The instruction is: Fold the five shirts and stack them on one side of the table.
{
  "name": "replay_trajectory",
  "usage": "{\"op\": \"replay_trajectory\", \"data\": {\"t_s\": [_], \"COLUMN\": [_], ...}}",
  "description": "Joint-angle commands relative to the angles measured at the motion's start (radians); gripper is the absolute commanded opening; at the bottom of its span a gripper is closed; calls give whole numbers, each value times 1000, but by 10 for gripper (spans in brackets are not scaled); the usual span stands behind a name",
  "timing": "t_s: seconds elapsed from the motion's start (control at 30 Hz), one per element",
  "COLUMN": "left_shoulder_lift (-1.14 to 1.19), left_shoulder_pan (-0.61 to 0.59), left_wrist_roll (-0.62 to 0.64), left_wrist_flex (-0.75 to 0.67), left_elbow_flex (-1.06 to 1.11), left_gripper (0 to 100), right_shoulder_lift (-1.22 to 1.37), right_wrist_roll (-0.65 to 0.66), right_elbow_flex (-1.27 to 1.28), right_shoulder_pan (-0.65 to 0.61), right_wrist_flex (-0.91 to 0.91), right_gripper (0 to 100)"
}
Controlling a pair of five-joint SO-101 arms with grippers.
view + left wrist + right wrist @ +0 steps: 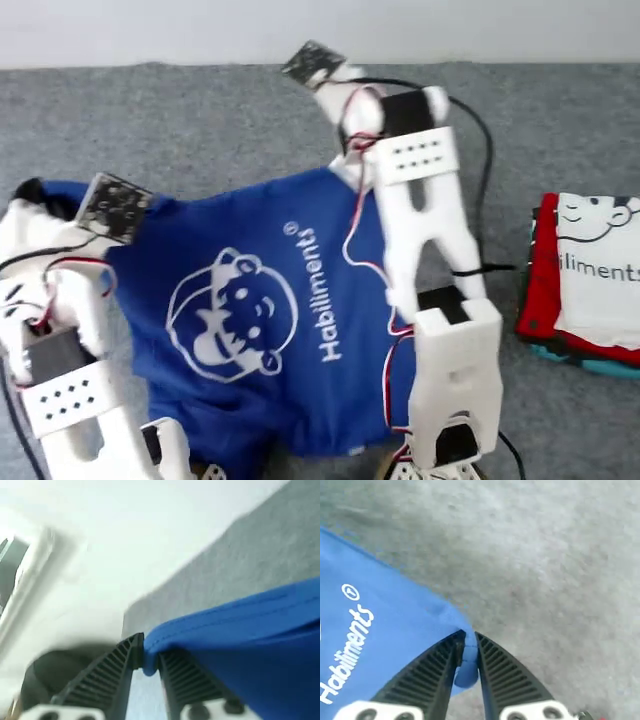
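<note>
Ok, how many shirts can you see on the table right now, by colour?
blue shirt: 1, spread out, held by left gripper and right gripper
white shirt: 1, top of the stack
red shirt: 1, under the white
teal shirt: 1, edge showing at the stack's bottom
Total: 4 that can be told apart

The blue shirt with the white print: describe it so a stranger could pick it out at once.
On the grey carpeted table, the blue cotton shirt is spread in the middle, pinched by the left gripper and the right gripper. Unlike the folded stack of red, white and teal shirts beside it, it is unfolded, its white cartoon face showing.
</note>
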Motion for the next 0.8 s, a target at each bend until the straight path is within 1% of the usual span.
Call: {"op": "replay_trajectory", "data": {"t_s": [0.0,0.1,0.2,0.33,0.47,0.57,0.77], "left_shoulder_lift": [57,176,347,592,799,925,1143], "left_shoulder_pan": [95,123,124,126,150,181,218], "left_wrist_roll": [11,46,72,77,78,80,80], "left_wrist_flex": [-38,-43,-29,32,91,129,140], "left_elbow_flex": [-30,-124,-278,-518,-753,-921,-1230], "left_gripper": [15,15,15,15,15,15,15], "right_shoulder_lift": [-81,-85,-87,-84,-84,-81,-71], "right_wrist_roll": [37,60,71,71,74,106,112], "right_elbow_flex": [-43,-48,-48,-48,-43,-41,-41], "right_shoulder_pan": [50,74,99,137,173,189,232], "right_wrist_flex": [41,39,38,5,-70,-128,-292], "right_gripper": [11,11,11,11,11,11,11]}}
